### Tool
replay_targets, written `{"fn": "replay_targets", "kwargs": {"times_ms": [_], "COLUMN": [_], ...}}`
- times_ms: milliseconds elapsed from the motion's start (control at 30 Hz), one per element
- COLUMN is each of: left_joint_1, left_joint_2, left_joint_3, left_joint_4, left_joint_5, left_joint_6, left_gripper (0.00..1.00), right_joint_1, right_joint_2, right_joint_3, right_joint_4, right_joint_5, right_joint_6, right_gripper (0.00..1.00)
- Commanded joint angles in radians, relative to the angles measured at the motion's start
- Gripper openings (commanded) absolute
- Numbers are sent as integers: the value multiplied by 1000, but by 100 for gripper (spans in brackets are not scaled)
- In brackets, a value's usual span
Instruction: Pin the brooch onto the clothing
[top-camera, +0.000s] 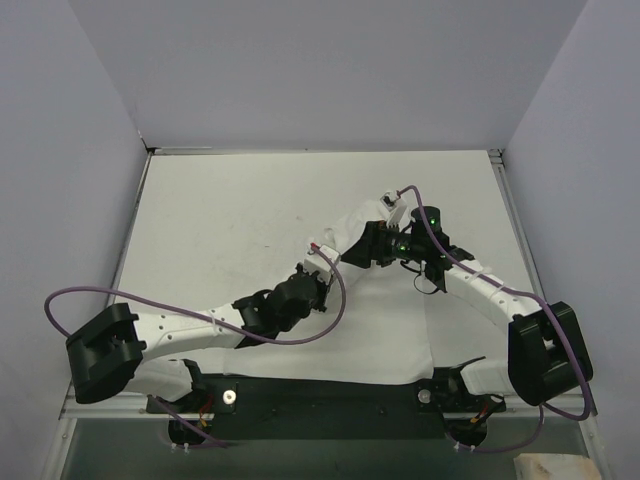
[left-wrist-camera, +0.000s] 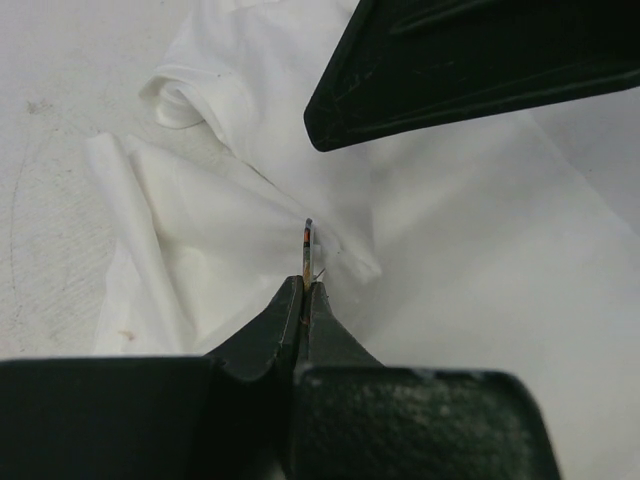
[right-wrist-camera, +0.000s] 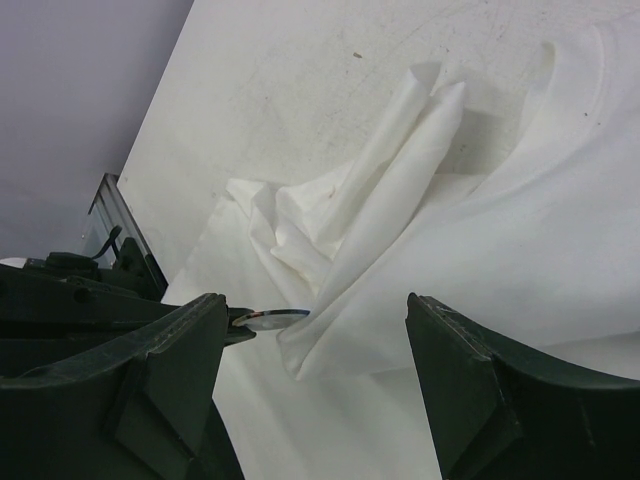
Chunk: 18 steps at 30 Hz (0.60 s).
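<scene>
brooch (left-wrist-camera: 308, 243) clamped edge-on in the left fingers (left-wrist-camera: 272, 335), just over the crumpled shirt (left-wrist-camera: 250, 195) on the counter (left-wrist-camera: 50, 150)
tiny, stiff and light, it may twist loose, so a rim grip suits; the shirt is limp, best caught at a raised fold (right-wrist-camera: 390, 190). right fingers (right-wrist-camera: 480, 385) gape, holding nothing.

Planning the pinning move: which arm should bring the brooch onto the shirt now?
Likely left: the left gripper is shut on the brooch, edge-on close to a fold of the T-shirt. The right gripper is open, holding nothing.
</scene>
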Motion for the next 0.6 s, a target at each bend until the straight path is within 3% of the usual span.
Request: {"fn": "replay_targets", "kwargs": {"times_ms": [0, 367, 567], "left_joint_1": [6, 101, 204], "left_joint_2": [-68, -131, -169], "left_joint_3": [-2, -57, -103], "left_joint_4": [115, 217, 308], "left_joint_5": [37, 183, 351], "left_joint_6": [-26, -97, -151], "left_gripper": [0, 0, 0], "right_joint_1": [-8, -8, -10], "right_joint_2": [-11, -82, -125], "right_joint_3": [-6, -60, -89], "right_joint_4": [58, 142, 188], "right_joint_5": [-21, -35, -70], "right_joint_6": [1, 18, 15], "right_gripper": [73, 73, 73]}}
